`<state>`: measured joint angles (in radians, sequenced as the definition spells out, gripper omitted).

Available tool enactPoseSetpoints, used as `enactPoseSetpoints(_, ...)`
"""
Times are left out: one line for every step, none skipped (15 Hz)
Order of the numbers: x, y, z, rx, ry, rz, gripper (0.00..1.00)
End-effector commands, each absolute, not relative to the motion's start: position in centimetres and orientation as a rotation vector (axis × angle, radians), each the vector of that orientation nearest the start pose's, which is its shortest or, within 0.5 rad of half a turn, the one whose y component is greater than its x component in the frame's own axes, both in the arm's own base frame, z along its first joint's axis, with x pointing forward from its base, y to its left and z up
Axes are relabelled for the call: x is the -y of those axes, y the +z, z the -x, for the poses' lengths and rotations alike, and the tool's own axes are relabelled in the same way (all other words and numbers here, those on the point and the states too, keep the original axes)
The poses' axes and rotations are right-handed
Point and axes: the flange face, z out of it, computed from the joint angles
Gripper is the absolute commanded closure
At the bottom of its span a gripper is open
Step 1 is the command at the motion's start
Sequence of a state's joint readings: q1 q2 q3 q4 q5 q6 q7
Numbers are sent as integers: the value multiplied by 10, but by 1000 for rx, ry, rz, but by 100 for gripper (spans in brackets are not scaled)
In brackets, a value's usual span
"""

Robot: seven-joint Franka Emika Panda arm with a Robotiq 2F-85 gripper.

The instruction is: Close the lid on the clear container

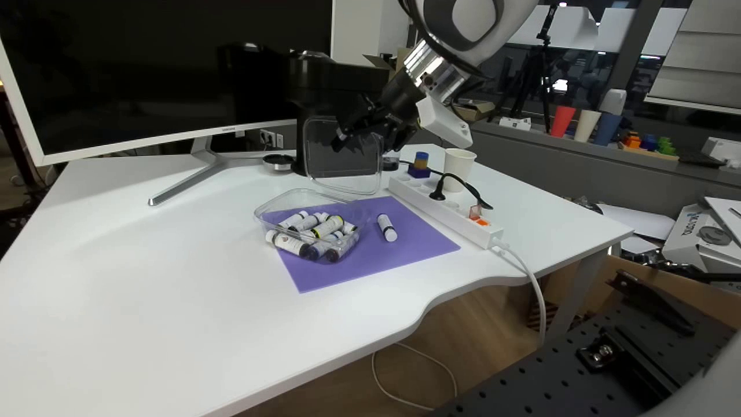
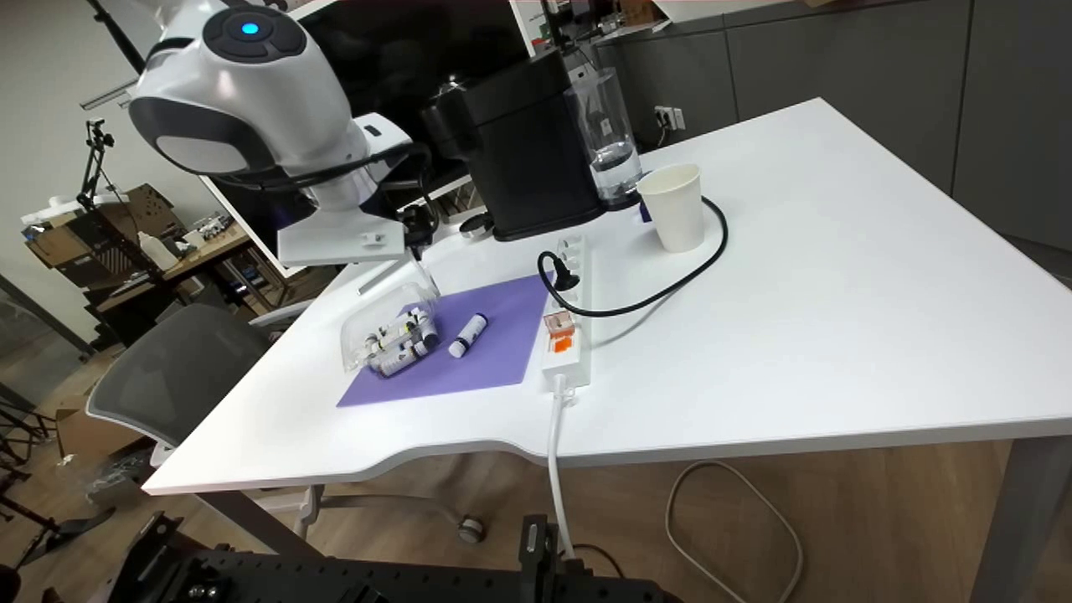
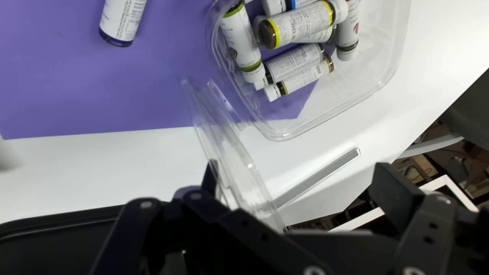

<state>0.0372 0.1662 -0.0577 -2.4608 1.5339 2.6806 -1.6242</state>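
Tool (image 3: 300, 181), nearest the wrist camera, jaws wide apart | clear lid (image 3: 238, 160), raised, between the jaws, contact unclear | clear container (image 3: 376, 72), uncovered, partly on purple mat (image 3: 95, 88), partly on table (image 3: 126, 168) | labelled bottles (image 3: 300, 25), several inside; lone bottle (image 3: 123, 19), on the mat beside it

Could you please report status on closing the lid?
Pincer open, near raised lid. Clear container uncovered. Vials piled inside; whether they'd block closing, unclear.

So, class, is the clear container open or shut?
Open: the lid stands up rather than over the clear container, so the bottles inside lie uncovered.
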Motion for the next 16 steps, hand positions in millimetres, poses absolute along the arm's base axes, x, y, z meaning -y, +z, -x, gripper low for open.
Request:
enactPoseSetpoints(29, 231, -456, 362, -683, 2640, 0)
enactPoseSetpoints(25, 231, -457, 395, -674, 2641, 0)
enactPoseSetpoints(21, 231, -458, 429, -665, 2642, 0)
enactPoseSetpoints(16, 231, -458, 462, -656, 2641, 0)
enactPoseSetpoints(12, 232, -459, 495, -649, 2642, 0)
enactPoseSetpoints(7, 232, -460, 528, -642, 2643, 0)
enactPoseSetpoints(1, 233, -460, 565, -635, 2645, 0)
enactPoseSetpoints(-4, 233, -460, 599, -629, 2646, 0)
enactPoseSetpoints(-10, 233, -460, 635, -621, 2647, 0)
enactPoseSetpoints(-16, 232, -460, 670, -610, 2645, 0)
enactPoseSetpoints(-22, 232, -460, 704, -597, 2649, 0)
enactPoseSetpoints(-30, 230, -458, 742, -577, 2647, 0)
enactPoseSetpoints(-37, 228, -456, 774, -545, 2653, 0)
enactPoseSetpoints(-44, 225, -453, 802, -504, 2659, 0)
enactPoseSetpoints(-50, 223, -451, 819, -465, 2668, 0)
enactPoseSetpoints(-55, 221, -450, 815, -428, 2689, 0)
